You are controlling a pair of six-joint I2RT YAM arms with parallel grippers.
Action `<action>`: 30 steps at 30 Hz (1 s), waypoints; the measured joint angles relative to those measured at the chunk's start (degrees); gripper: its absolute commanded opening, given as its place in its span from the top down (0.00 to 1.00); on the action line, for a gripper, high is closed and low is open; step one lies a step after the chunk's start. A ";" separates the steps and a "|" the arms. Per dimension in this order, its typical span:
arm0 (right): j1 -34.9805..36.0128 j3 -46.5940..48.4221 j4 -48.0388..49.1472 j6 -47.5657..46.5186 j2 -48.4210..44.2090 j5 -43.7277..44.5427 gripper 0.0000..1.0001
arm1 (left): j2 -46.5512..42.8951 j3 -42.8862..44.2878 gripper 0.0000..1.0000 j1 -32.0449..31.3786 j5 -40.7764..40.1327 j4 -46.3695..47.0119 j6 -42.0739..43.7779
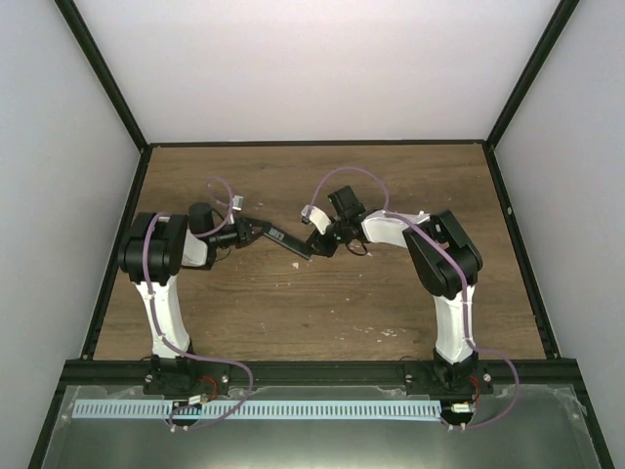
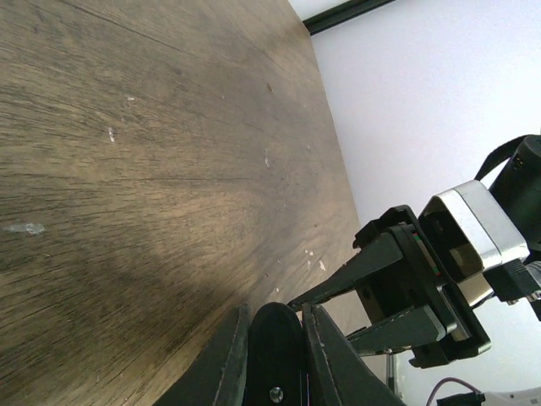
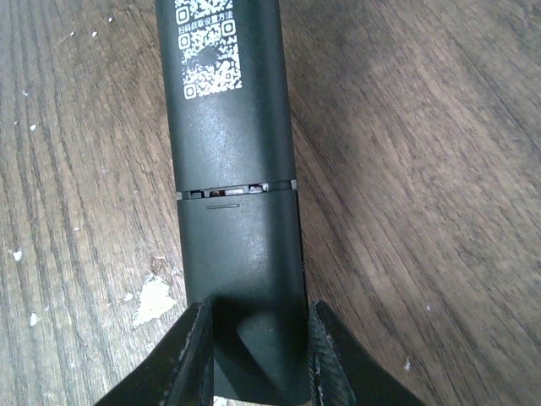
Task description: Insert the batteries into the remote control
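From above: finds the left claw [image 1: 256, 232] shut tight on 1 end of the remote control [image 1: 283, 241], a slim black bar reaching from those fingertips straight across to the right claw [image 1: 315, 247]. Meets the right claw at the bar's other end, with both claws facing each other over the middle of the wooden surface [image 1: 322, 313]. Cannot tell from this height whether the bar touches the wood.

From the left wrist: looks along the left claw [image 2: 273, 313], with 2 fingers [image 2: 232, 359] pressed onto the rounded black end of the remote control [image 2: 275, 347]. Catches the right claw [image 2: 334, 317] just ahead and to the right, with 2 dark fingers angled in toward the same bar. Leaves the surface [image 2: 127, 186] well beyond the fingertips, dotted with pale specks [image 2: 110, 134].

From the right wrist: shows the right claw [image 3: 259, 309] part open over the near end of the remote control [image 3: 232, 127], with the left-hand finger over the back face. Follows the bar straight ahead from the fingertips, back face toward the camera. Picks out a white QR code [image 3: 207, 51] on the far part and a cover seam [image 3: 237, 192] nearer the claw. Places a larger pale flake [image 3: 156, 300] on the surface [image 3: 423, 169] just left of the left-hand finger, and a dark shadow right of the bar.
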 measured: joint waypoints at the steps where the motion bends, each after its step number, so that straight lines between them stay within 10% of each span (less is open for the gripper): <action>1: -0.09 0.26 -0.13 0.07 0.22 -0.20 0.77 | 0.00 0.00 1.00 0.04 -0.11 0.04 0.00; 30: -2.45 4.72 -1.70 4.02 3.17 -1.49 0.78 | 0.00 0.00 1.00 0.20 -1.62 1.22 -0.09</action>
